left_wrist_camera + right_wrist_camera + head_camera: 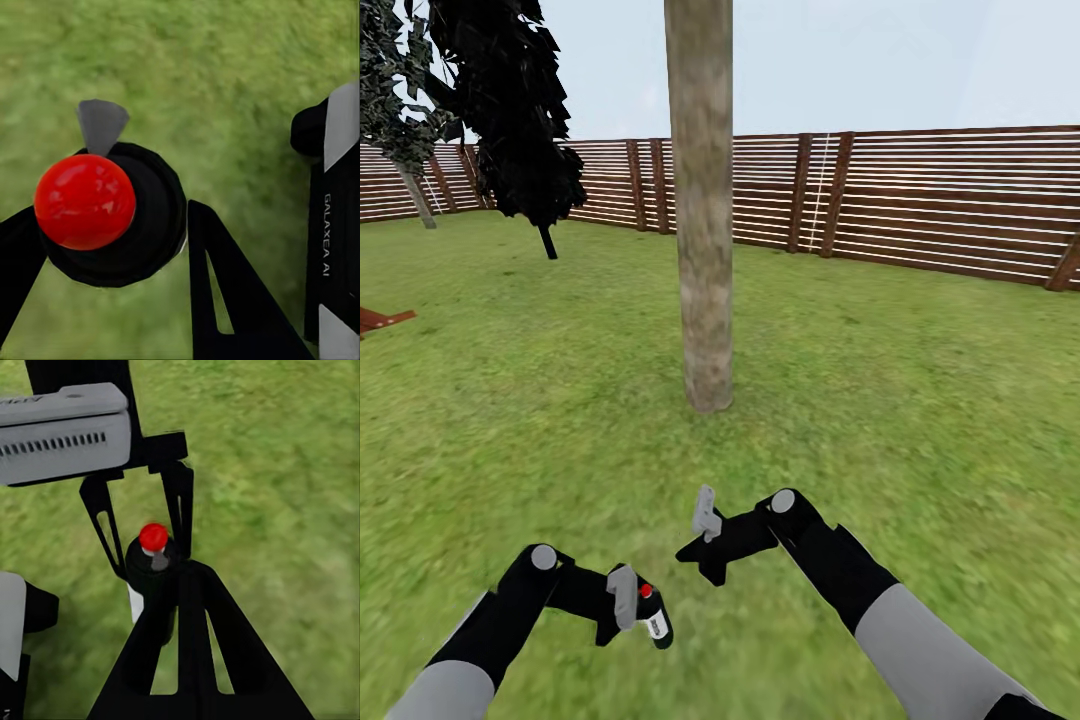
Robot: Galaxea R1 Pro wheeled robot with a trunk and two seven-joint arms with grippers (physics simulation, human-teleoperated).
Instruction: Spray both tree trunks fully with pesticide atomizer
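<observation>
Ahead, trunk (699, 200) w/ fence (920, 200) behind.

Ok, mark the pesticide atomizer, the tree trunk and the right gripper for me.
pesticide atomizer (654, 617), head view: its black body, below the red cap.
tree trunk (703, 230), head view: mid-height on the mottled bark.
right gripper (707, 512), head view: at its grey fingertips.

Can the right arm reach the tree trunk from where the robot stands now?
Probably not yet. Only open grass lies between the right claw and the trunk, but it stands well ahead.
</observation>
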